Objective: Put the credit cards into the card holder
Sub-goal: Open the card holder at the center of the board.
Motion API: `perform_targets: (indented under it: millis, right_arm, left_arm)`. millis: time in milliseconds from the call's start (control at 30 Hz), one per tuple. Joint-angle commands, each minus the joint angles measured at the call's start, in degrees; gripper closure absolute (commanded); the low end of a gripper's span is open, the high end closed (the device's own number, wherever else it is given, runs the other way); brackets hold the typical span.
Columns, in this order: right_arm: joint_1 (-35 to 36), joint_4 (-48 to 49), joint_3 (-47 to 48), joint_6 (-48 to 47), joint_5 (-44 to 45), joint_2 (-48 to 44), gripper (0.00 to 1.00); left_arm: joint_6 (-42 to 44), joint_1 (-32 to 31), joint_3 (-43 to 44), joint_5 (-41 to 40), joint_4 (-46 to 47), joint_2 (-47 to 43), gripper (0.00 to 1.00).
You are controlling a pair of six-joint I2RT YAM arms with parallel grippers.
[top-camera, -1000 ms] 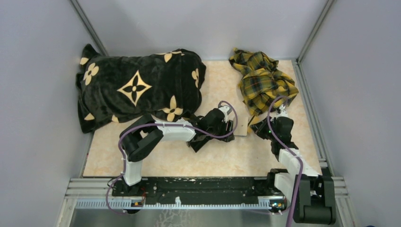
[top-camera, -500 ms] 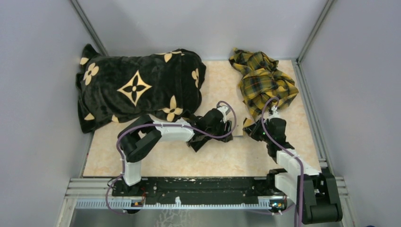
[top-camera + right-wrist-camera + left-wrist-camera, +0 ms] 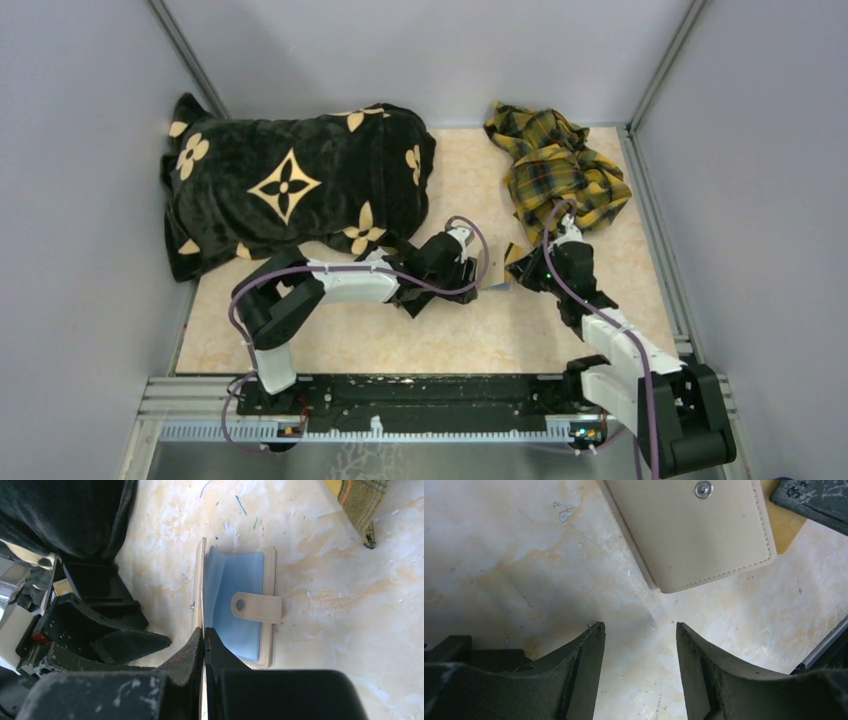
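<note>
The card holder lies open on the marble table, blue sleeves up and its snap tab folded across them. Its beige cover stands upright, edge-on in the right wrist view. My right gripper is shut on a thin yellow-tan credit card, held edge-on right beside that raised cover. My left gripper is open just below the cover's lower corner, with nothing between its fingers. From above, the left gripper and right gripper flank the holder.
A black blanket with tan flower shapes covers the back left of the table. A yellow plaid cloth lies bunched at the back right. Grey walls close in on the left, the back and the right.
My right gripper has carried the card left, up to the holder. The left gripper has shifted slightly left, still open.
</note>
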Motion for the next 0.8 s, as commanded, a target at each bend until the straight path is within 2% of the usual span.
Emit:
perform_targets:
  millis: [0,533,767]
  right_arm:
    - [2.3,0.3,3.8,-1.1,2.6,-1.1,1.00]
    - [12.1,-0.7,8.2,-1.9,9.5,3.1,1.00]
    - [15.6,-0.6,9.9,-2.7,12.2,6.2,1.00]
  left_arm:
    - [1.8,1.5,-2.4,-3.2,-3.6,-2.1,0.38]
    - [-2.5,1.6,-15.0,-7.6,-3.2,-12.2,0.38]
    - [-3.2,1.6,-16.5,-8.9,-4.5,-15.4,0.38]
